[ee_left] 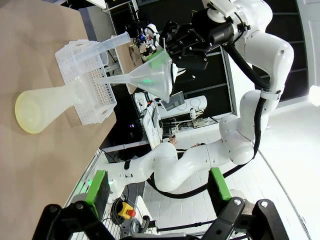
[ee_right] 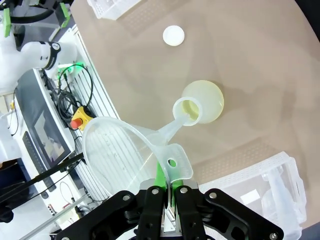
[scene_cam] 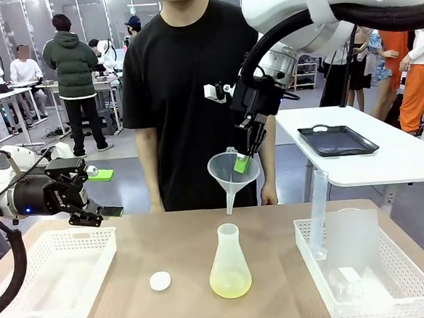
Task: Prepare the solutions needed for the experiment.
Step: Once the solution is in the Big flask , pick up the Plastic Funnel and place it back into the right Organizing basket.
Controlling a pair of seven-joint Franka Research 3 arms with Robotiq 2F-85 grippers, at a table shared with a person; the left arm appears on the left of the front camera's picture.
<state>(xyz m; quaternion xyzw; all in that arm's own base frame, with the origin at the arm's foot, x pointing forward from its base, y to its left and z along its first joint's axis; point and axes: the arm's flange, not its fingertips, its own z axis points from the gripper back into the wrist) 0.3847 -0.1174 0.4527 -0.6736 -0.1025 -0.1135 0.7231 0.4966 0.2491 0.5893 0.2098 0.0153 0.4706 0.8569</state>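
Hovering the funnel [scene_cam: 231,174], clamped in our right gripper [scene_cam: 247,159], at twelve o'clock over the conical flask [scene_cam: 228,251] of shallow yellow-green solution [scene_cam: 230,287], we judge pouring done; our left gripper [scene_cam: 107,193] gapes empty.

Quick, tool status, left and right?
Left tool: open, holding nothing.
Right tool: closed on the funnel, by its tab.
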